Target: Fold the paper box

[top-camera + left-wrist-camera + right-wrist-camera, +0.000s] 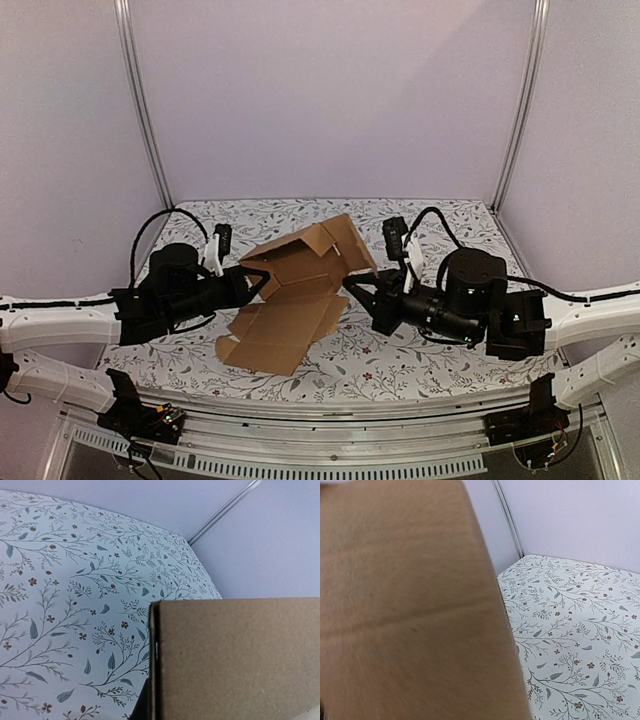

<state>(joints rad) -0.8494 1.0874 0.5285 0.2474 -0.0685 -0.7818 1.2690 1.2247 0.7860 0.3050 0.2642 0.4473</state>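
We see the paper box (290,305) half-raised on the floral tablecloth (430,370). At its left wall the left gripper (260,283) pinches the cardboard. At its right side the right gripper (351,288) is fully closed, tip touching — whether it holds the box, we cannot tell.

Middle of table (440,225) is blocked by the half-raised paper box (295,295): back flaps stand up, front flaps lie flat toward the near edge. Left gripper (258,283) is clamped on its left side and right gripper (350,287) on its right, so arms fill both flanks. Bare cloth is free behind the box up to the back wall (330,90), and in both far corners. Narrow free strip in front of the flat flaps. Left post (140,100) and right post (522,100) bound the back. In both wrist views, cardboard close up blocks most of the way; table is open only beside it.
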